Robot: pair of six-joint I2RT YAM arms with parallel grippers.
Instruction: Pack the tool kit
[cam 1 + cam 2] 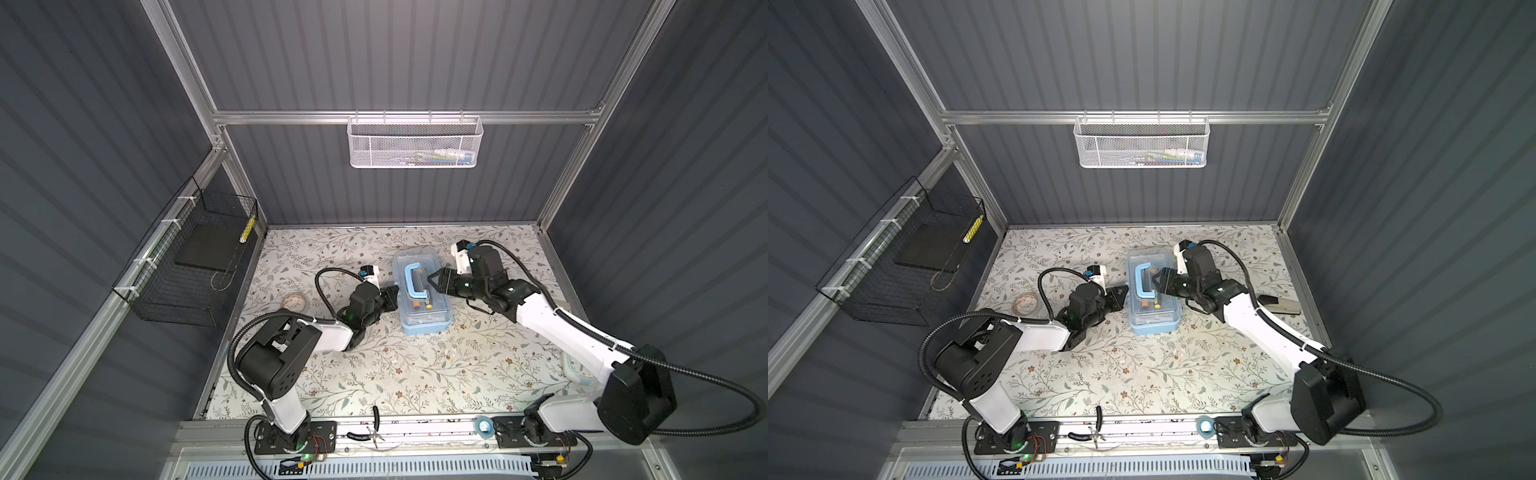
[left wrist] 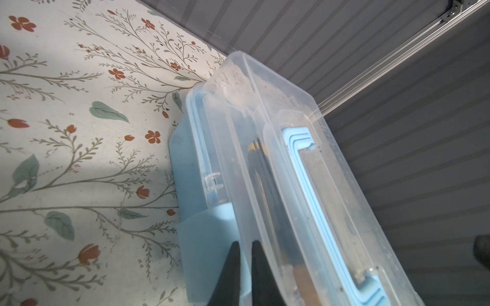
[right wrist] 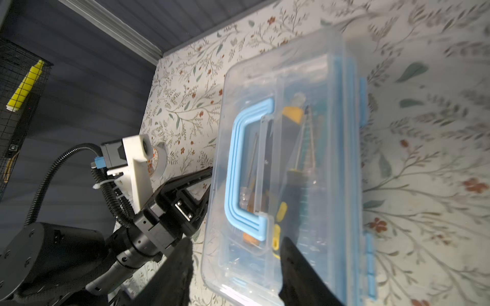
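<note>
The case [image 1: 428, 320] lies flat on the table [image 1: 415, 374], lid [image 3: 305, 66] down over the tools [image 3: 291, 164]; the left gripper [image 2: 245, 242] is closed with its tips against the latch [image 2: 206, 233] on the case's side, the right gripper [image 1: 429, 284] spread open just above the case's handle [image 1: 411, 280], holding nothing. Pushing the latch with nothing pinning the lid could skid or tip the light case, leaving it unfastened, and the open fingers might snag the handle

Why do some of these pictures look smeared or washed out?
Right wrist view: the tool kit case and flowered table look smeared, the right gripper a dark blur. Left wrist view: table crisp with a shadow across it, clear lid hazy. Both top views: walls lean outward, glare whitens the front rail.
</note>
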